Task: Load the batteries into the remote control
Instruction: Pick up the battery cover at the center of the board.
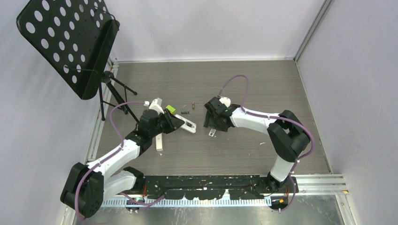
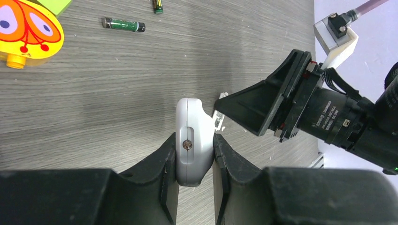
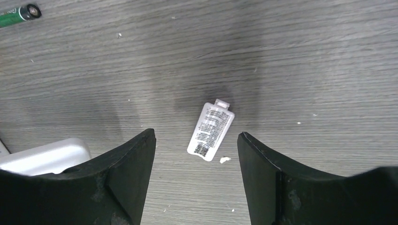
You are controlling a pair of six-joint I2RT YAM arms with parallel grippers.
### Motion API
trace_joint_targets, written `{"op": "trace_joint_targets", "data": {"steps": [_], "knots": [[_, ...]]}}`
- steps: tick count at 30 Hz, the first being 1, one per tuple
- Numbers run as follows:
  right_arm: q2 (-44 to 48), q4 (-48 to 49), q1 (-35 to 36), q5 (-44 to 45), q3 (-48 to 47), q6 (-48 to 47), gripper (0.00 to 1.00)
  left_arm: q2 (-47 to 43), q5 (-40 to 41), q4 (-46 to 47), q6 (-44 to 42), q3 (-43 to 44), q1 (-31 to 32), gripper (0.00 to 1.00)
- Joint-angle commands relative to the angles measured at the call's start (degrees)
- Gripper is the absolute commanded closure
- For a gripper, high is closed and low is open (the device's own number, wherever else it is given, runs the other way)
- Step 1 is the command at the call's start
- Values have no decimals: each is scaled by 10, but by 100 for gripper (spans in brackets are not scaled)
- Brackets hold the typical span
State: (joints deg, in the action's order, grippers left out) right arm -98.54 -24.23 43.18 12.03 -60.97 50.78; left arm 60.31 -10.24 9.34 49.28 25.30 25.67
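Note:
In the left wrist view my left gripper [image 2: 195,138] is shut on the end of a white remote control [image 2: 190,115], which lies edge-up between the pads. From above, that remote [image 1: 189,125] points toward the right arm. Over a small white battery cover [image 3: 211,130] lying flat on the table hovers my right gripper [image 3: 196,138], open with nothing between its fingers. A green battery [image 2: 123,24] lies beyond the remote, and part of another battery [image 2: 158,5] shows at the top edge. From above, the green battery [image 1: 186,113] lies near a brownish one [image 1: 193,104].
An orange-and-green toy [image 1: 170,109] sits beside the batteries. Another long white remote [image 1: 159,140] lies under the left arm, and a white piece [image 1: 156,103] sits behind it. A black perforated music stand [image 1: 70,42] on a tripod occupies the back left corner.

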Motion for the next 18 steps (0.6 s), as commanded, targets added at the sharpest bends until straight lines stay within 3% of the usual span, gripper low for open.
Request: {"op": "trace_joint_targets", "data": {"steps": [1,18], "knots": [[-21,-56,28,60,-62,24,31,-9,23,43,-13,-2,1,100],[-101,-121,37,101,-103,75,41,10,34,83,-30,-16,1,100]]}}
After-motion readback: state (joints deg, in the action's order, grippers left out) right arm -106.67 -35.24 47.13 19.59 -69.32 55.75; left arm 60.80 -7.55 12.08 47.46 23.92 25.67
